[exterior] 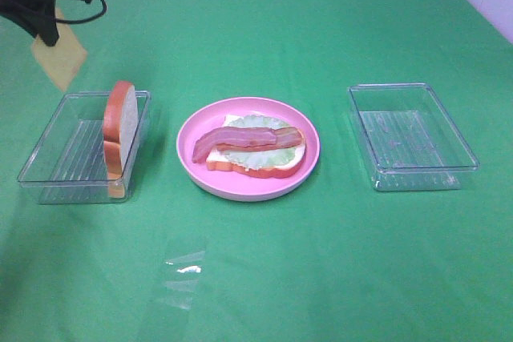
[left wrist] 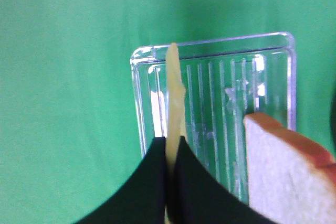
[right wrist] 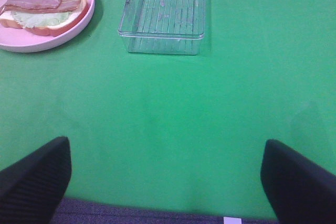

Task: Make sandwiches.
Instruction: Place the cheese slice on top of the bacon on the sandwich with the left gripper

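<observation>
On the pink plate (exterior: pixel 196 178) lies a bread slice (exterior: pixel 282 167) with pale green lettuce (exterior: pixel 252 158) and reddish bacon strips (exterior: pixel 240 140) on top; the plate (right wrist: pixel 79 22) and its bacon (right wrist: pixel 39 2) also show in the right wrist view. A second bread slice (exterior: pixel 120 126) stands on edge in the left clear tray (exterior: pixel 48 174). My left gripper (exterior: pixel 46 34) hangs high at the far left, shut on a yellow cheese square (exterior: pixel 60 58); its fingers (left wrist: pixel 152 182) pinch the cheese (left wrist: pixel 174 93) edge-on above that tray (left wrist: pixel 210 87). My right gripper (right wrist: pixel 163 182) is open, holding nothing.
An empty clear tray (exterior: pixel 413 138) stands to the right of the plate, seen also as the tray (right wrist: pixel 163 19) in the right wrist view. A small patch of light glare lies on the green cloth near the front.
</observation>
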